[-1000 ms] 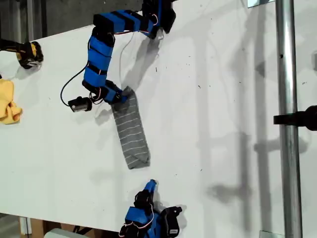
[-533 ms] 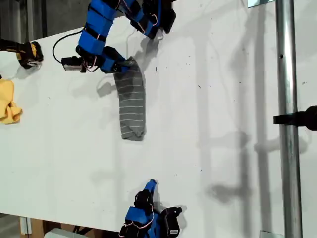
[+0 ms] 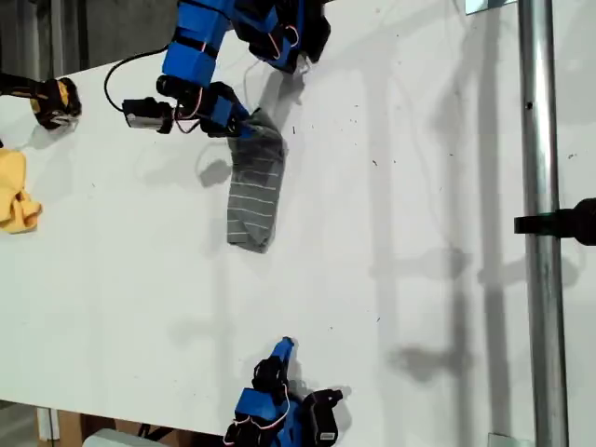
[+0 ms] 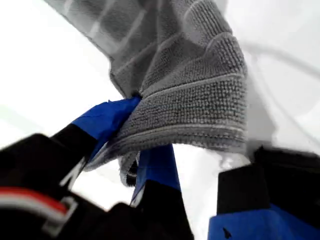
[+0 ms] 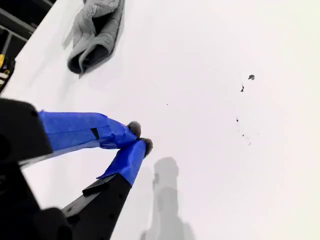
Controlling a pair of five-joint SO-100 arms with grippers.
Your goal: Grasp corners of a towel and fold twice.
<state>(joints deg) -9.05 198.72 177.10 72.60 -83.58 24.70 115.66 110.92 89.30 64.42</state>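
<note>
One towel (image 3: 254, 191), one yellow cloth (image 3: 17, 194) at the exterior view's left edge, two arms. My first pincer (image 3: 244, 129) is clenched on the towel's upper end, near the top centre-left of the exterior view; the folded grey strip trails from it down the white tabletop (image 3: 419, 233). My second pincer (image 3: 284, 348), bottom centre of that view, is closed on nothing, well apart from the towel.

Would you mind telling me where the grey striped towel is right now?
In the exterior view the towel lies folded on the white table, upper middle, its top end pinched by my first gripper.
</note>
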